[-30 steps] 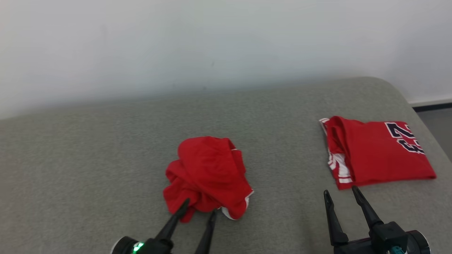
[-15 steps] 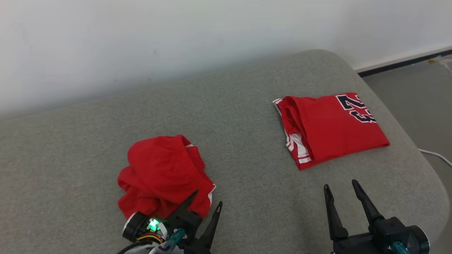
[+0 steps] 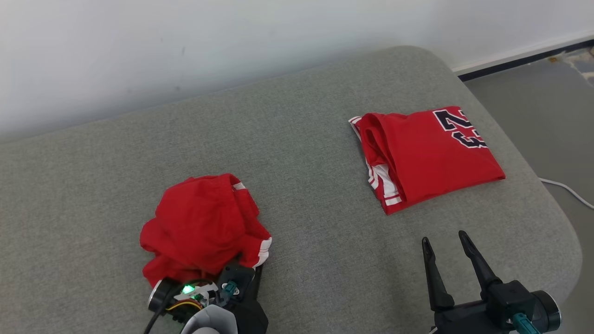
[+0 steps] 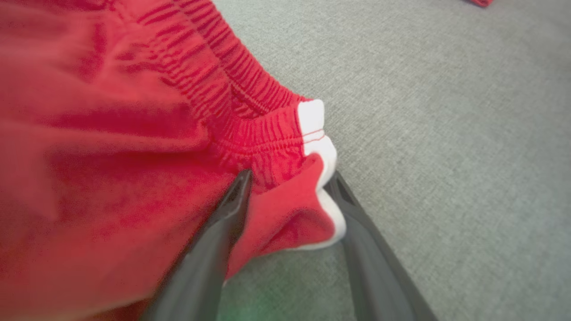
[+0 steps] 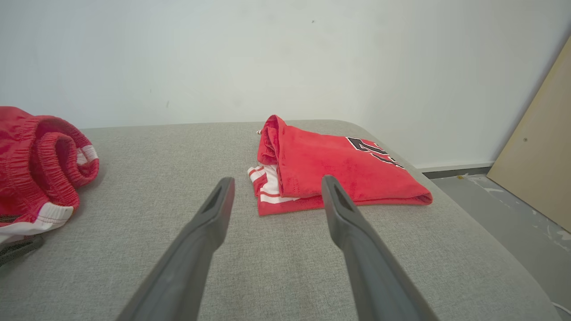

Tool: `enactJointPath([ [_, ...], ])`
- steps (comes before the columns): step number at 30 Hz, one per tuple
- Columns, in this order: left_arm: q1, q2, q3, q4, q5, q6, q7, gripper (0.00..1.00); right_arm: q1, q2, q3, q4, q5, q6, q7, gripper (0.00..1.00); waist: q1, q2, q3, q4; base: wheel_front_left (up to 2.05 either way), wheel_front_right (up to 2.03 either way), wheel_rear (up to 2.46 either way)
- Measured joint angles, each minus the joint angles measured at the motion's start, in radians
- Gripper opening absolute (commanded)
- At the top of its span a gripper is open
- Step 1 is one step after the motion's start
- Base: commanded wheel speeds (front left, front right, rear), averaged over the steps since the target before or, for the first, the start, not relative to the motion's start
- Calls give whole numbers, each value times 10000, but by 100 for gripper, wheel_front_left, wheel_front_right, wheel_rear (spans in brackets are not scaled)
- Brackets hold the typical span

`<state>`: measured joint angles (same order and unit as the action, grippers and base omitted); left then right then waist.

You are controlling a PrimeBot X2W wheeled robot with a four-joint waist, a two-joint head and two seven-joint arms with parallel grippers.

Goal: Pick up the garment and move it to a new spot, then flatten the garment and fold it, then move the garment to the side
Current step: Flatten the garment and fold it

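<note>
Cloth-gripping was the step in hand: a further grasp in the task. From the head view, the crumpled red garment with white trim (image 3: 204, 227) lay heaped near the front edge of the grey fabric cushion (image 3: 301, 139), left of its middle, with the left gripper (image 3: 248, 272) pushed in at the heap's near side. The right gripper (image 3: 443, 237) hovered spread and empty near the front right corner, well apart from the folded red jersey with dark numerals (image 3: 427, 153) by the right edge. From the left wrist view, the claw was released, not yet clenched: its two dark fingers (image 4: 212, 249) straddled a fold of the white-edged hem (image 4: 334, 218) just below the ribbed elastic waistband (image 4: 250, 116), cloth touching both. A good grasp, I judged, called for closing fully on that fold, taking several layers rather than the trim alone, then lifting straight up so the heap cleared the cushion before travelling. From the right wrist view, the right claw's jaws stood apart over bare cushion, the jersey beyond them; the new spot seemed best chosen in the open middle, away from that jersey.
</note>
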<state>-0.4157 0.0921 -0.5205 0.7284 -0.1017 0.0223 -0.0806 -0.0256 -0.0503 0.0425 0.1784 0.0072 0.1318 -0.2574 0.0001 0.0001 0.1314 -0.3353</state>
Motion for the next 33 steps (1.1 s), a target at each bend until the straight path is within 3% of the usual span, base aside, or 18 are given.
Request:
enactJointPath([
  [9, -574, -301, 21, -407, -842, -506, -1152, 0, -39, 0, 42, 82, -15, 0, -27, 100, -1, 0, -125, 360, 0, 0, 0],
  [17, -1997, -403, -100, -3122, -2573, -838, -1672, 0, -38, 2, 59, 146, -12, 0, -27, 100, -2, 0, -337, 712, 0, 0, 0],
  [22, -2732, -418, -88, -5411, -4034, -316, -1791, 0, -9, 0, 52, 201, 0, 0, -27, 100, -2, 0, -490, 963, 0, 0, 0],
  [23, -2816, -418, -10, -5743, -4257, -136, -1797, 0, 5, 2, 63, 209, 2, 0, -27, 100, -2, 0, -522, 1018, 0, 0, 0],
  [24, -2854, -420, 148, -6178, -4387, 313, -1818, 0, 22, 2, 65, 224, 8, 0, -27, 100, -3, 0, -586, 1135, 0, 0, 0],
  [27, -2295, -435, 656, -6437, -4604, 863, -1820, 0, 45, 0, 111, 224, 61, 0, -27, 100, -2, -1, -661, 1332, 0, 0, 0],
  [28, -2295, -435, 656, -6437, -4604, 863, -1820, 0, 45, 0, 111, 224, 61, 0, -27, 100, -2, -1, -661, 1332, 0, 0, 0],
  [29, -1360, -410, 1156, -6410, -4711, 1191, -1820, 0, 52, 2, 125, 230, 82, 0, -27, 100, -2, -1, -695, 1479, 0, 0, 0],
  [33, 340, -244, 1918, -6086, -4974, 1534, -1818, 0, 65, 6, 84, 232, 86, 0, -27, 100, -2, 0, -722, 1726, 0, 0, 0],
])
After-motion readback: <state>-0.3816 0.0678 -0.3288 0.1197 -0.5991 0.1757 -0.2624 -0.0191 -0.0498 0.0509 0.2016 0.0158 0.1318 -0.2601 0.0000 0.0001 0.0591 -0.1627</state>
